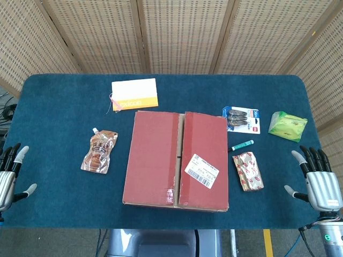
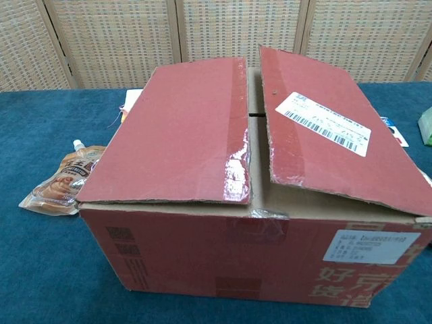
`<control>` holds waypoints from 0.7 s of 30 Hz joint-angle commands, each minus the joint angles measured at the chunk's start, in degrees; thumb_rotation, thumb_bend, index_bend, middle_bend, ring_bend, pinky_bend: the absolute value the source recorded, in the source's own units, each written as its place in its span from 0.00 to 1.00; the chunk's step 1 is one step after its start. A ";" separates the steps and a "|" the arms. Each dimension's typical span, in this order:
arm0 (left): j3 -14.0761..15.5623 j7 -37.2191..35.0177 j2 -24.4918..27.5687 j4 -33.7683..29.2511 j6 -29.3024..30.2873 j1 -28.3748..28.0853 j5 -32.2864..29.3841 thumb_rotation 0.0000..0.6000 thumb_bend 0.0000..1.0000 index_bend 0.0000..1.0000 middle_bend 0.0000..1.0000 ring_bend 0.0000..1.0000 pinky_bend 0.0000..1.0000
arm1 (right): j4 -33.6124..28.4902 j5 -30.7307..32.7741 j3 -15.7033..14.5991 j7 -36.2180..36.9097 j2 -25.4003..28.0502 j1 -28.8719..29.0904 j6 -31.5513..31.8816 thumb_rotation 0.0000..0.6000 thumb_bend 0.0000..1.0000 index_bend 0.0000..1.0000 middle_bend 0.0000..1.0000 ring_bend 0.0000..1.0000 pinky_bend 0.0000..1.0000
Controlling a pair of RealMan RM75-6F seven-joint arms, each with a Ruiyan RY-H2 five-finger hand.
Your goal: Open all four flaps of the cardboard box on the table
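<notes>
1. Your left hand [image 1: 10,174] was at the left edge of the table [image 1: 53,107], fingers spread and holding nothing.
2. Your right hand [image 1: 317,179] was at the right edge, fingers wide too, likely so both could reach in.
3. The cardboard box [image 1: 177,160] sat in the middle of the blue, soft-looking table, well apart from both hands.
4. Its two red top flaps [image 2: 175,135] lay almost flat. Shiny tape looked cut along the gap between them.
5. A snack pouch [image 1: 99,152] lay just left of the box, and a teal pen [image 1: 241,145] just right.
</notes>
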 commanded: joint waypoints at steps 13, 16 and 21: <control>-0.16 0.58 1.34 -1.08 1.09 0.39 0.47 0.99 0.11 0.01 0.00 0.00 0.00 | -0.90 -3.19 0.79 3.40 2.71 2.14 -0.39 1.00 0.01 0.16 0.09 0.00 0.00; -0.28 0.70 1.90 -1.64 1.42 0.56 0.38 0.99 0.11 0.01 0.00 0.00 0.00 | -1.75 -4.44 1.28 5.36 4.47 3.30 -0.90 1.00 0.11 0.16 0.09 0.00 0.00; -0.13 0.52 3.58 -3.08 1.34 0.65 0.62 0.99 0.11 0.01 0.00 0.00 0.00 | -4.29 -6.70 1.62 10.36 8.43 5.98 -3.56 1.00 0.34 0.16 0.09 0.00 0.00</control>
